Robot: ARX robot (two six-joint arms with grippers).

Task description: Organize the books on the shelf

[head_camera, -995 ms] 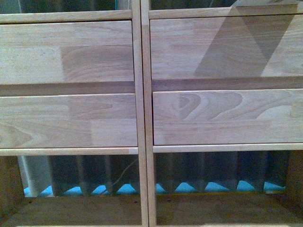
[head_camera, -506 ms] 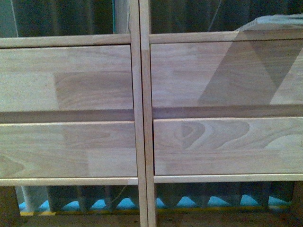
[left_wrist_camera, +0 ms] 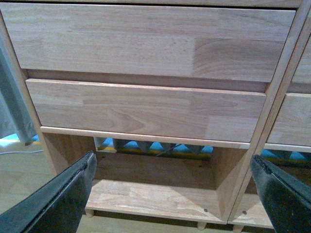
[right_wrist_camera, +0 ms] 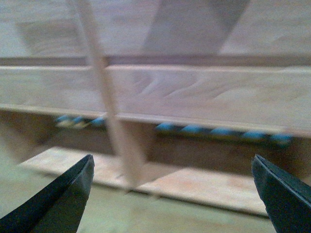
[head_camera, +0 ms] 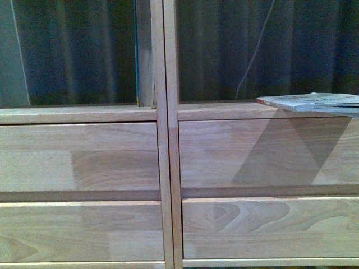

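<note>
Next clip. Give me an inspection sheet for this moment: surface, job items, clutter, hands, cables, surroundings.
Surface: light wood shelf; four drawer fronts, all shut.
Job's things: one book lying flat on the upper right ledge, apparently poking past its front edge.
Clutter: thin upright slab against the divider in the upper left compartment; cannot tell what it is.
Hands: left hand open, holding nothing; right hand open, holding nothing, though that view is blurred.
Cables: pale cord hanging behind the upper right compartment; white cable on the floor beside the shelf.
Surroundings: dark curtain behind the shelf.
</note>
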